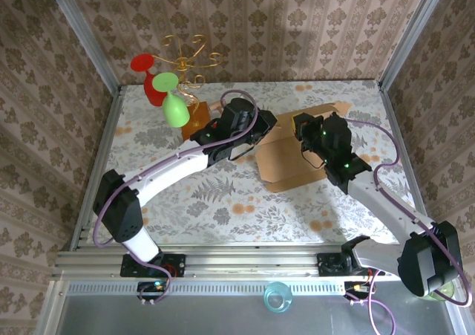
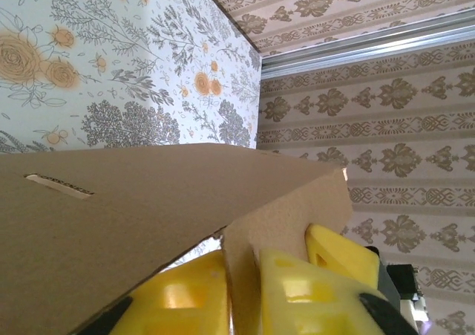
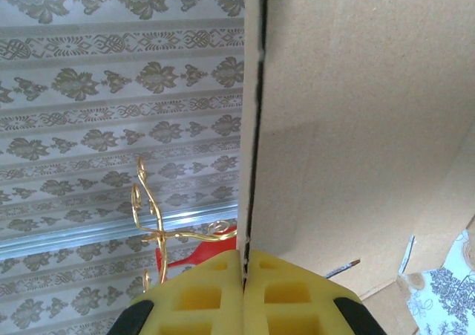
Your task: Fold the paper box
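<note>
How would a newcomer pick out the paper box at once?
Start at the floral table, then look right of centre toward the back. The paper box is the wide, plain brown cardboard sheet with flaps lifted there. The wooden block to its left is smaller, orange-brown and sits beneath a gold wire stand.

One paper box (image 1: 286, 164). Two hands: one left hand (image 2: 243, 290), one right hand (image 3: 243, 275). Far left: one gold wire stand (image 1: 191, 53), one red goblet (image 1: 154, 90), one green goblet (image 1: 176, 111), one wooden block (image 1: 197, 117). Near edge: two clear cups (image 1: 277, 296).
</note>
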Controlling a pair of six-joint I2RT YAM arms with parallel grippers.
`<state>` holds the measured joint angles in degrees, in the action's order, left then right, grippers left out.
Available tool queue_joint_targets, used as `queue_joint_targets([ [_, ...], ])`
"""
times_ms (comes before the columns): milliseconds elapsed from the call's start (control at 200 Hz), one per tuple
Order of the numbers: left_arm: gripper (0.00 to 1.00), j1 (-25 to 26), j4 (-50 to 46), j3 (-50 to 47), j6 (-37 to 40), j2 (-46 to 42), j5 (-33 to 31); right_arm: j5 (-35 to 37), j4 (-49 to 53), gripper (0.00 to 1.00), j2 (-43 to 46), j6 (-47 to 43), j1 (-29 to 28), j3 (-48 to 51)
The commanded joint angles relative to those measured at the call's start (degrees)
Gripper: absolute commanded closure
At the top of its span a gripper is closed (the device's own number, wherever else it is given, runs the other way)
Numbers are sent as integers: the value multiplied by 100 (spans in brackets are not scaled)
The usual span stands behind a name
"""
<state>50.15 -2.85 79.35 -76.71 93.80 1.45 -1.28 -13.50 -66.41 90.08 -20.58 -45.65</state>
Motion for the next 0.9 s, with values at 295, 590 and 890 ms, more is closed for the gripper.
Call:
queue_joint_targets([
  [295, 100, -345, 902, -882, -488, -376, 54, 134, -2215, 60, -55, 357, -87, 1076],
  [590, 100, -504, 1072, -1086, -579, -447, 255, -142, -3354, 56, -992, 884, -91, 1290],
  [890, 100, -550, 1098, -1171, -569, -510, 302, -95, -3755, 54, -1514, 1289, -199, 1390],
])
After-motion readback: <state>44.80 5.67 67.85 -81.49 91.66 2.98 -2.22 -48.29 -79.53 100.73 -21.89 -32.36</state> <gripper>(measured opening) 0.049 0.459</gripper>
